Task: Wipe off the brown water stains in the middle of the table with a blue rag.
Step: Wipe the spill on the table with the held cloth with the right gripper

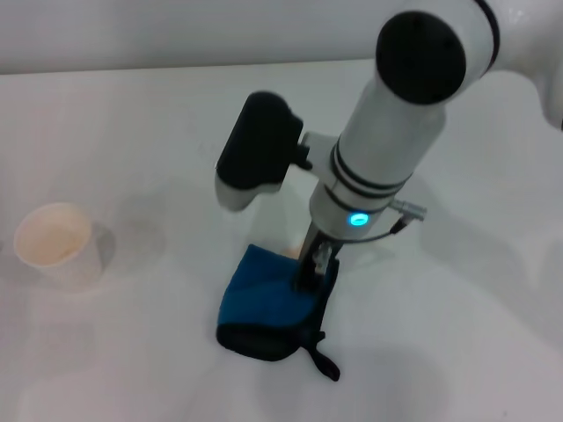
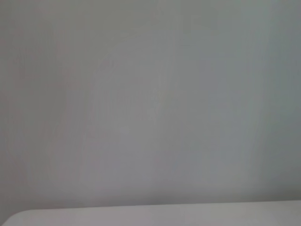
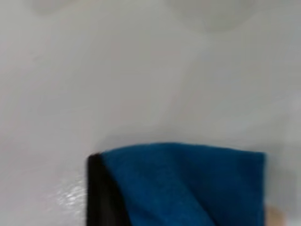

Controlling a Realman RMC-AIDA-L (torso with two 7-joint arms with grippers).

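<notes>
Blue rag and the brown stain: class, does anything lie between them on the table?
Nothing visible does. The right end effector presses the blue rag onto the table, and a sliver of the brown water stains shows at the rag's far edge.

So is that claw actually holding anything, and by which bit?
Yes, the right claw pinches the blue rag near its upper edge, pressing it on the table.
</notes>
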